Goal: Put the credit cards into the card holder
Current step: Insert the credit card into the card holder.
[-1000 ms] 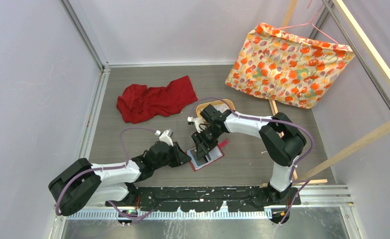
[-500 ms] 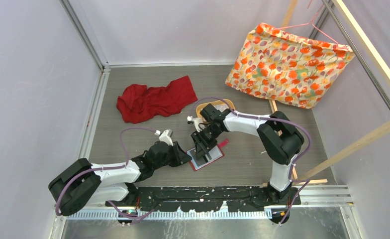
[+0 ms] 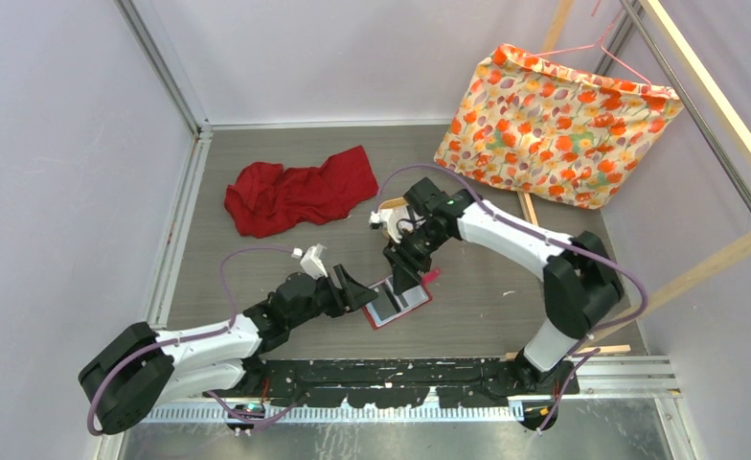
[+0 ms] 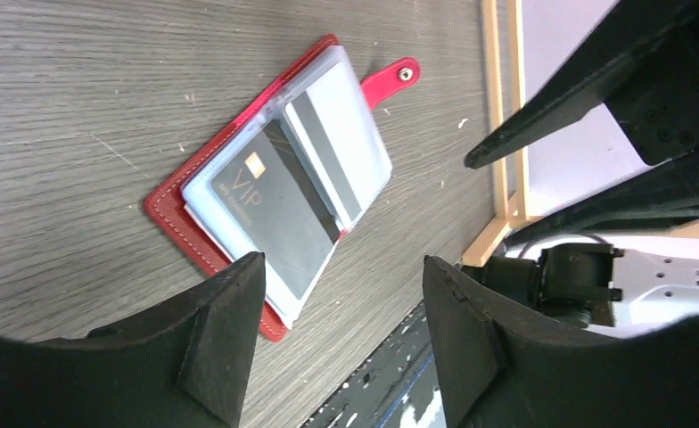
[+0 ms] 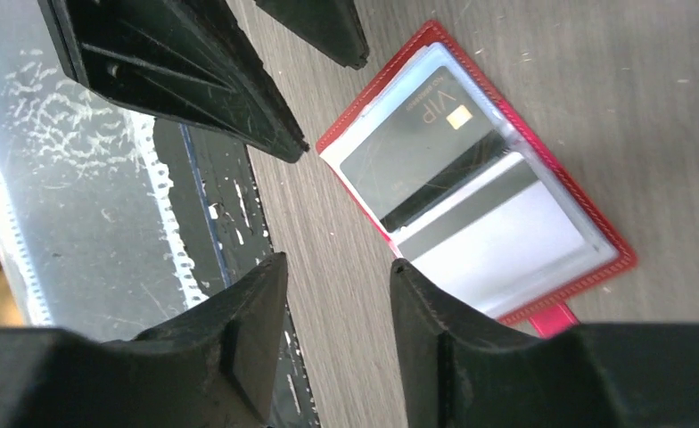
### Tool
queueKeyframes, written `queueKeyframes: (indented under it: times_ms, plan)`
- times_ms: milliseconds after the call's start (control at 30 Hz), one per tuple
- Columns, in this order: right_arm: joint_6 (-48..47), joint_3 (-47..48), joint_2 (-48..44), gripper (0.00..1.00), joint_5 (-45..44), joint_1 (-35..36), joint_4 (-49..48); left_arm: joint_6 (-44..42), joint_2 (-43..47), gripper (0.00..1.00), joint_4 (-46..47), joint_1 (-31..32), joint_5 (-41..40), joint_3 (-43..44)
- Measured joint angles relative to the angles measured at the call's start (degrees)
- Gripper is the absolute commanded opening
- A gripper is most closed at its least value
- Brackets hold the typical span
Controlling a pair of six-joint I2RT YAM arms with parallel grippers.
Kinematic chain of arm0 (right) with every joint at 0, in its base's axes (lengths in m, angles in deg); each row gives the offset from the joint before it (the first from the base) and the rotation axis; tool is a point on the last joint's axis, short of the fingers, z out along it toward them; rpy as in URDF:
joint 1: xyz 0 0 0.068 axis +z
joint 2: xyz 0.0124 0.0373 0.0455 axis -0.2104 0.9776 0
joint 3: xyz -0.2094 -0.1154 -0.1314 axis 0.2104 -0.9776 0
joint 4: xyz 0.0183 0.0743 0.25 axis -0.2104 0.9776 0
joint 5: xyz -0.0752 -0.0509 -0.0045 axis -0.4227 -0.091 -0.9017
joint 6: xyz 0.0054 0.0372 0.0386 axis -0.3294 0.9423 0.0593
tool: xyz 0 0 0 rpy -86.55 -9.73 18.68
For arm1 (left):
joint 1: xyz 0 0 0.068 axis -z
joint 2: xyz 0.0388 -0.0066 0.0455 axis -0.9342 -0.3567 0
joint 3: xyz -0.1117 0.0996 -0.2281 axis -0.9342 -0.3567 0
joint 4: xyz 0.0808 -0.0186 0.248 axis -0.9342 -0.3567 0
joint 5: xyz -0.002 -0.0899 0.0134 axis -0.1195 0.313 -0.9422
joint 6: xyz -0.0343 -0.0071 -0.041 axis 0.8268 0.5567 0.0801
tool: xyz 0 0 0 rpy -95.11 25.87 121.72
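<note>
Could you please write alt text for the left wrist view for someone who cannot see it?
A red card holder lies open on the wood-grain table, a dark VIP card in one clear pocket and a pale striped card in the other. The left gripper, open and empty, frames the bottom edge.

Word: "VIP", in pale capital letters.
Stands on: the dark card (image 4: 275, 209) in a clear pocket of the red wallet (image 4: 172, 218), on the side of the wallet away from its snap tab.
Beside the word: a small gold square on the same card.
Line under the word: small print, too fine to read.
Pale card (image 4: 341, 147), nearer the snap tab: a dark stripe only, no legible print.
</note>
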Motion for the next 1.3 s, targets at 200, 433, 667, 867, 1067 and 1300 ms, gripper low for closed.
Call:
queueKeyframes:
  times_ms: [200, 433, 667, 867, 1067, 1300]
  plan:
    - [4.76, -1.60, -2.51, 0.02, -1.36, -1.64, -4.17, 1.97, 1.62, 0.66, 0.66, -0.02, -0.13, -0.55]
    - [14.34, -1.18, 9.40, 0.01, -7.10, 1.42, -8.87, 4.98, -1.33, 0.63, 1.46, -0.02, -0.24, -0.55]
    - [18.56, -1.09, 11.41, 0.01, -12.92, 3.23, -10.40, 5.81, -0.52, 0.63, -0.68, -0.02, -1.79, -0.55]
    - [20.96, -0.96, 12.87, 0.01, -16.15, 3.37, -11.37, 5.95, -0.55, 0.63, -0.79, -0.02, -2.10, -0.55]
    - [22.14, 0.39, 14.43, 0.01, -16.24, 3.50, -10.64, 6.10, -4.00, 0.59, -0.33, -0.02, -1.88, -0.48]
    - [22.36, 1.05, 14.93, 0.01, -16.20, 3.50, -9.86, 6.60, -4.66, 0.55, 0.02, -0.02, -1.84, 0.33]
